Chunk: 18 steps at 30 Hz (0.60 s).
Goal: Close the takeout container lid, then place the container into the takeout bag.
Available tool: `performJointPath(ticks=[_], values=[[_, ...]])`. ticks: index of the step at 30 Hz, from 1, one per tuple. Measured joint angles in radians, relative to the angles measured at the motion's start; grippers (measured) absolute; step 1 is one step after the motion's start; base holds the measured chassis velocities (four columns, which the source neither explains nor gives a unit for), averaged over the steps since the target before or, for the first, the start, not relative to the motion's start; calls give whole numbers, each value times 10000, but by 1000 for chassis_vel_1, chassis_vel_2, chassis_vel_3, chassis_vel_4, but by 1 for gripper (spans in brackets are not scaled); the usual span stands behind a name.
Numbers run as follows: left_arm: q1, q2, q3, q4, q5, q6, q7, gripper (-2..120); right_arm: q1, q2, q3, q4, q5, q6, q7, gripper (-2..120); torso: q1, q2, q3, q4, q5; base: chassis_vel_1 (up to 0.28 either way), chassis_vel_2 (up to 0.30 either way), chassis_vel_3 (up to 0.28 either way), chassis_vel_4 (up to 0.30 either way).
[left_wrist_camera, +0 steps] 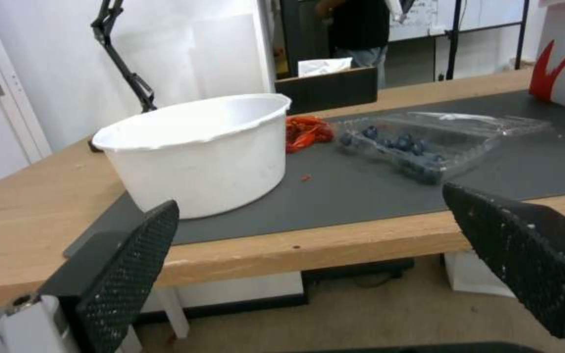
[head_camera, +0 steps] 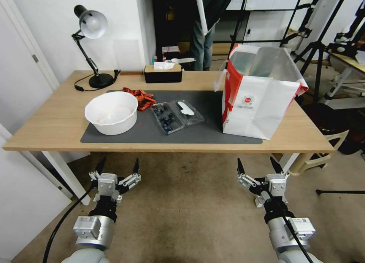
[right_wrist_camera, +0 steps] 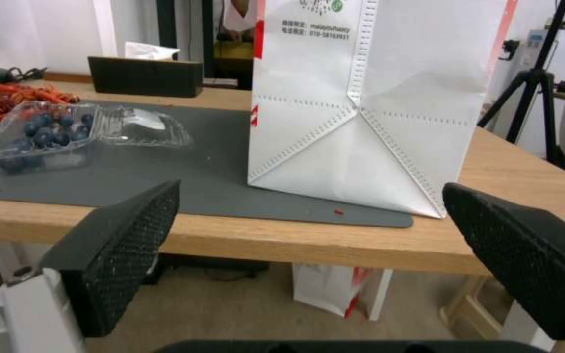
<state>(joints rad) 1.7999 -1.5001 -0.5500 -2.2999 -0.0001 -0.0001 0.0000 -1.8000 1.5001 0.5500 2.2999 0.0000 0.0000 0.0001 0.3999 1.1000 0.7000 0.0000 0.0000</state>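
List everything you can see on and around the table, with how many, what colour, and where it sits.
Clear plastic clamshell takeout container: one, blueberries inside, lying open mid-mat.
Clear hinged lid: one, white label, flat beside the berry half, bag side.
White takeout bag with red sides: one, upright, open, right end of mat.
Round white bowl: one, left on mat.
Red crayfish: a small heap, behind the bowl.
Grey mat: one, on wooden table.
Black tissue box: one, back edge.
Black desk lamp: one, back left.
Left gripper: open, in front of the table's front edge.
Right gripper: open, also in front of the edge.
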Motion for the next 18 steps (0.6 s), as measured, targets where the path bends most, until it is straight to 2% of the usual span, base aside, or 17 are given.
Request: performJointPath(ticks=[14,15,18], values=[[0,0,0,0,0,0,0,100,1,0,0,0,0,0,0,100,2,0,0,0,1,0,0,0,0],[1,-33,65,-14,-35,-6,-69,100,180,-34,-283,165,-403,-112,-436,100,2,0,0,4,4,0,0,0,0],[9,-95,159,-83,-127,-37,-258,100,424,-99,-542,310,-689,-338,-855,100,2,0,0,3,3,0,0,0,0]])
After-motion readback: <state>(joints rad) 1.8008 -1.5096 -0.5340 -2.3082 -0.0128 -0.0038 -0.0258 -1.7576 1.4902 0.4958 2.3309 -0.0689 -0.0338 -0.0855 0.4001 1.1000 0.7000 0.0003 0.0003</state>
